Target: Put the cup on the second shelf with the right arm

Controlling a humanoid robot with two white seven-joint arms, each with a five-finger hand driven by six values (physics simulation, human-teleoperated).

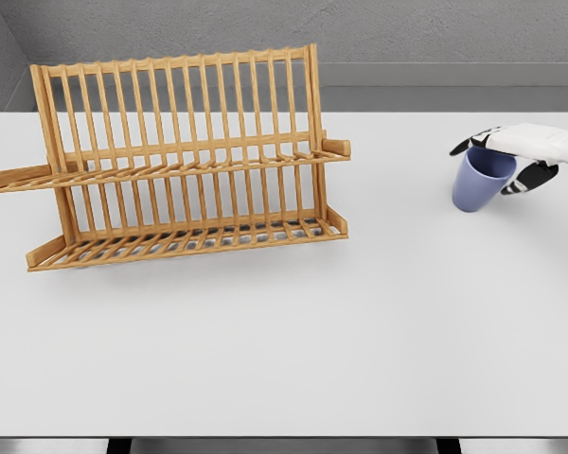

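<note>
Tabletop [284,359]: right hand [516,156] gripping cup [480,180]

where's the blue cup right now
In the head view the blue cup is at the table's right side, gripped by the right hand, well right of the wooden rack.

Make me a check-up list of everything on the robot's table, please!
Surface: white table, flat and bare in front.
Job's things: blue cup at the right, tilted, open end up; wooden rack with two shelves at the left, holding nothing.
Clutter: nothing seen.
Robot hands: right robot hand wrapped around the cup's rim; left one not in view.
Cables: nothing seen.
Surroundings: grey wall behind the table.
</note>
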